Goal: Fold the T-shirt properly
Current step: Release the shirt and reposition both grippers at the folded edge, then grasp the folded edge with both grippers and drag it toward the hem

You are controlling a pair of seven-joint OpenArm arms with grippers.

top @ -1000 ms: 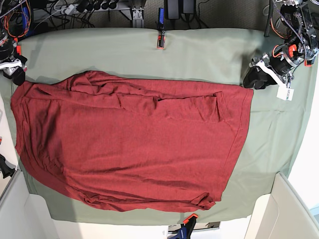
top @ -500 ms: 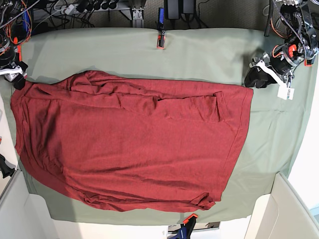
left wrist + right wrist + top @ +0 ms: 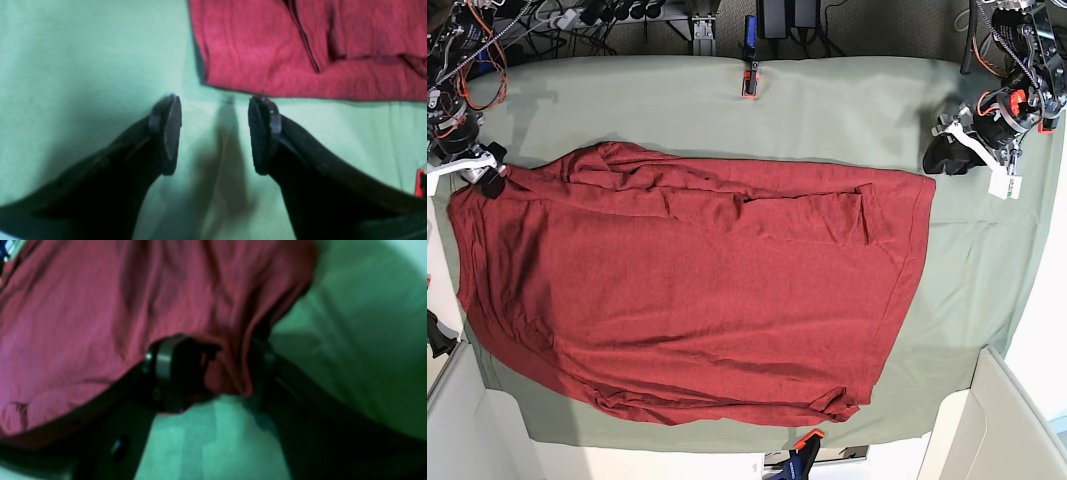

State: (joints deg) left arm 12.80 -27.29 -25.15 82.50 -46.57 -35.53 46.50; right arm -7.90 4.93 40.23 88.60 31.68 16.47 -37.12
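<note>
Since the earlier base picture, the right gripper (image 3: pixel 489 180) has moved from the table edge at the upper left of the frame down onto the corner of the T-shirt (image 3: pixel 697 290), and the left gripper (image 3: pixel 947 158) has drawn back a little from the cloth toward the upper right.

At the far left of the base view, the right gripper touches the upper left corner of the dark red T-shirt. In the right wrist view its jaws stand wide, and a fold of the T-shirt (image 3: pixel 116 306) hangs between the two fingers (image 3: pixel 163 373); the cloth lies against the left finger, but the jaws are not pressed together on it.

The T-shirt is spread over the middle of the sage green table cover (image 3: pixel 827 100) and reaches from near the left edge well into the right third of the frame. Its upper part has long wrinkles, and its lower edge is bunched near the bottom centre. One orange clamp (image 3: pixel 750 80) holds the cover at the top centre, and another clamp (image 3: pixel 807 440) shows at the bottom edge.

At the upper right, the left gripper is just beside the T-shirt's upper right corner. In the left wrist view, the left gripper (image 3: pixel 215 133) has its jaws wide with only green cover (image 3: pixel 83 66) between them. The right finger tip is very near the hem of the T-shirt (image 3: pixel 300 50); I cannot tell if it touches.
</note>
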